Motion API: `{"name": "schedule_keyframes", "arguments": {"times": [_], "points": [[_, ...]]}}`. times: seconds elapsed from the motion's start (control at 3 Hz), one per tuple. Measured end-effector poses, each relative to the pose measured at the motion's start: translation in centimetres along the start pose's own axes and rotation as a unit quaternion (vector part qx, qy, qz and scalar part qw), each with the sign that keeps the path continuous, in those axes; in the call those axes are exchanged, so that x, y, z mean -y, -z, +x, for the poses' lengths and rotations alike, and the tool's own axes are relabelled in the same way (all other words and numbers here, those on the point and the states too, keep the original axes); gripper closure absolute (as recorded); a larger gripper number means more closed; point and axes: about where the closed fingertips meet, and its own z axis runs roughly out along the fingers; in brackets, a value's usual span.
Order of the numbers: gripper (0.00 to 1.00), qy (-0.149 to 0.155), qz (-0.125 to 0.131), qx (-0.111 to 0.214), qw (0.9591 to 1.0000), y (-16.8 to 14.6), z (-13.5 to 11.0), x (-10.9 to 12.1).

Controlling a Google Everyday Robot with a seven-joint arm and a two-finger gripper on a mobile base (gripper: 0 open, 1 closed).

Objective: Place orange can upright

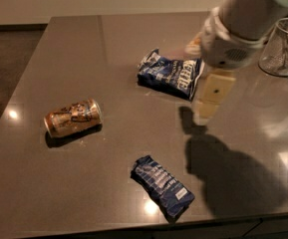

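Observation:
The orange can (72,117) lies on its side on the grey-brown table (108,49), at the left, with its silver top end toward the right. My gripper (211,96) hangs from the white arm (243,19) that comes in from the top right. It is above the table just right of the upper blue snack bag (171,73), well to the right of the can and apart from it. It holds nothing that I can see.
A second blue snack bag (162,185) lies near the table's front edge. A clear glass (283,46) stands at the right edge. The arm's shadow falls on the table's front right.

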Motion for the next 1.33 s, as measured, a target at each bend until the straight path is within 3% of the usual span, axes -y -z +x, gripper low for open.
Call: {"name": "schedule_keyframes", "arguments": {"times": [0.33, 0.67, 1.33], "points": [[0.0, 0.049, -0.017, 0.011, 0.9986, -1.8, -4.1, -0.2], [0.0, 0.093, -0.045, 0.005, 0.9946, -4.9, -8.1, -0.8], [0.0, 0.158, -0.088, -0.012, 0.9835, -10.0, -14.6, -2.3]]}}
